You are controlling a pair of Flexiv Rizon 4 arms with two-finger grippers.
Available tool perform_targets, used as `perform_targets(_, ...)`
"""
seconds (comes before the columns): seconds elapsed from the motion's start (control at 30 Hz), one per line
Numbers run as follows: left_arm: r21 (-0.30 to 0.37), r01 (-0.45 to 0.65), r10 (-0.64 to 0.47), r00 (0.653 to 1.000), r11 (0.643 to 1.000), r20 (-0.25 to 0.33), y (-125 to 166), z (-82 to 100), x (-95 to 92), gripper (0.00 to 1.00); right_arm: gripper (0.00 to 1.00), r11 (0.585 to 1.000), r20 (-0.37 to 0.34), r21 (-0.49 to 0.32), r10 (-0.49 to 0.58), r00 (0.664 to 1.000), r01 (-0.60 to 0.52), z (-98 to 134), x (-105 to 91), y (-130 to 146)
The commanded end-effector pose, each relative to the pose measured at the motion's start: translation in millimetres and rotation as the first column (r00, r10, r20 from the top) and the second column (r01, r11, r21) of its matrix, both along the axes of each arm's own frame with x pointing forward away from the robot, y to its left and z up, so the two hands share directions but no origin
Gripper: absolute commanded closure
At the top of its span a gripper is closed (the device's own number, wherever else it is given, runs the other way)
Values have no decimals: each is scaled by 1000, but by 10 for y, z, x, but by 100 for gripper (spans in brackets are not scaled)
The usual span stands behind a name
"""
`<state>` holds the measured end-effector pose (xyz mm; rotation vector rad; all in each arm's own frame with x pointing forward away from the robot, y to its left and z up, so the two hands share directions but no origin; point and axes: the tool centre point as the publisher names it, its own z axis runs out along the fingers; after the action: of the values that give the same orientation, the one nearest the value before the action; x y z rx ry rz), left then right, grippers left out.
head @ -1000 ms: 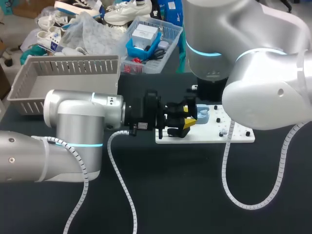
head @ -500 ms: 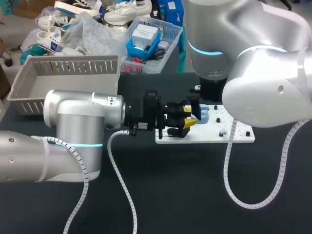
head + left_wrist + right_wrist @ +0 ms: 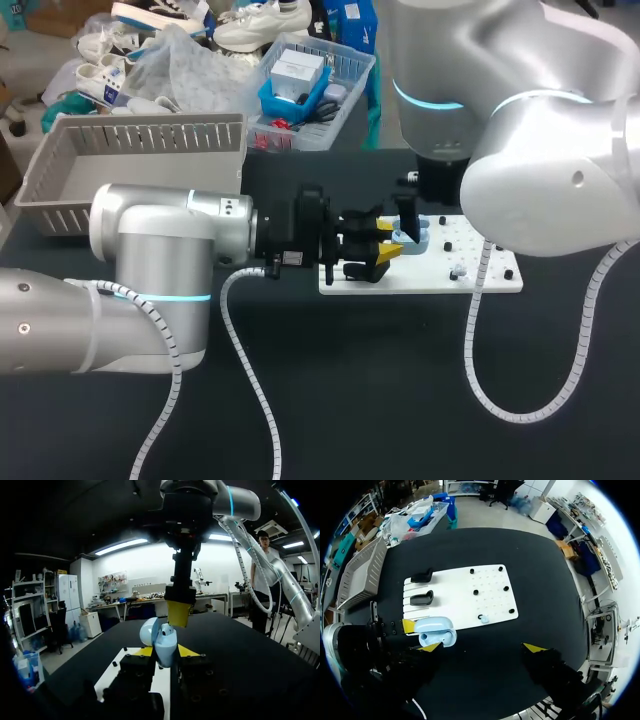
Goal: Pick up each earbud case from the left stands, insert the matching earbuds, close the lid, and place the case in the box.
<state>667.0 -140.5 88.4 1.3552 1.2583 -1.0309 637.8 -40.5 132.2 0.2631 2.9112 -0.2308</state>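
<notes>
My left gripper [image 3: 388, 247] is shut on a light blue earbud case [image 3: 412, 238], holding it over the left part of the white board [image 3: 480, 275]. In the left wrist view the case [image 3: 164, 642] sits between the yellow tips with its lid open. My right gripper [image 3: 407, 218] hangs just above the case, and one of its fingers [image 3: 178, 612] reaches down over it. Seen from the right wrist, the right gripper [image 3: 482, 647] is wide open and empty. A light blue earbud [image 3: 484, 619] lies on the board, beside a black peg [image 3: 421, 598].
A grey slatted basket [image 3: 130, 150] stands at the back left. A clear bin [image 3: 310, 90] with small items is behind the board. Several black pegs [image 3: 506, 588] dot the board's right half. Dark table surface lies in front of the board.
My right arm has shifted a little to the right, and its finger now stands directly over the case. The left arm and the case have stayed put.
</notes>
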Motion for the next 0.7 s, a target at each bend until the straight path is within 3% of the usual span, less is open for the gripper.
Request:
perform_targets(0.03, 0, 0, 0, 1000, 1000, 0, -4, -3, 5, 100, 0, 1000, 6, 26, 8, 1000, -8, 32, -36, -1)
perform_targets(0.13, 0, 0, 0, 1000, 1000, 0, -4, -3, 5, 100, 0, 999, 37, 47, 2, 999, -4, 89, -44, -37)
perform_targets(0.4, 0, 0, 0, 1000, 1000, 0, -4, -3, 5, 100, 0, 988, 225, 156, -58, 973, 22, 209, 5, -299)
perform_targets(0.57, 0, 0, 0, 1000, 1000, 0, -4, -3, 5, 100, 0, 973, 316, 225, -117, 941, 45, 113, 21, -521)
perform_targets(0.7, 0, 0, 0, 1000, 1000, 0, -4, -3, 5, 100, 0, 961, 348, 269, -157, 924, 62, 28, -16, -622)
